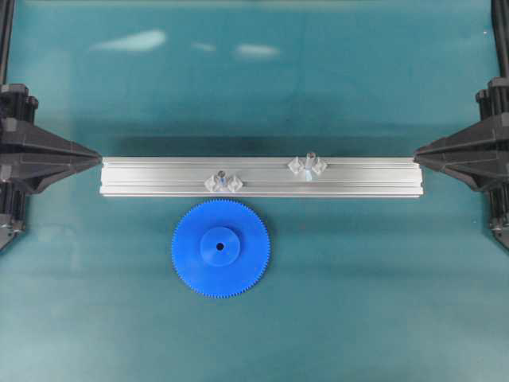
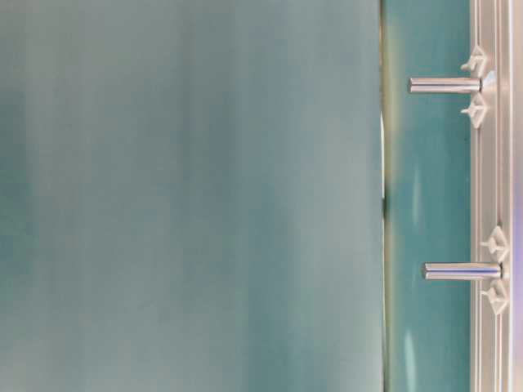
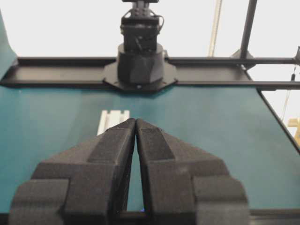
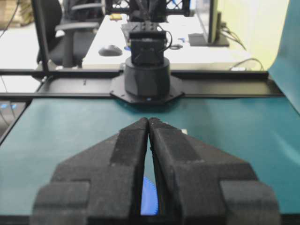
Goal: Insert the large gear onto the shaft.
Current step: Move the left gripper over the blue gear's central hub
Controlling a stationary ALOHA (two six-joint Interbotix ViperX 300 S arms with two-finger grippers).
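1. the landmark here is the aluminium rail (image 1: pixel 261 176), a long slotted extrusion lying flat across the middle of the teal table (image 1: pixel 358 302).
2. the large gear (image 1: pixel 220 248) lies flat on the table just beside the rail's near edge, toward the rail's left half in the overhead view. blue, fine teeth all round, raised hub, dark centre hole facing up. nothing is touching it.
3. two look-alike silvery pins stand upright on the rail. the shaft (image 1: pixel 222 178) is on the left half, directly behind the gear, with a clear diamond tab on each side. the second pin (image 1: pixel 309 161) sits right of the rail's centre, a bit further back on the rail.
4. the table-level view is turned sideways: the two pins (image 2: pixel 445 85) (image 2: pixel 462 271) stick out from the rail (image 2: pixel 490 163), both bare, no gear on either.
5. left gripper (image 3: pixel 136 123) sits off the rail's left end, fingers pressed together tip to tip, nothing between them.
6. right gripper (image 4: pixel 148 121) sits off the rail's right end, same deal: fingertips meeting, holding nothing. a sliver of the blue gear (image 4: pixel 149 199) peeks through below its fingers.
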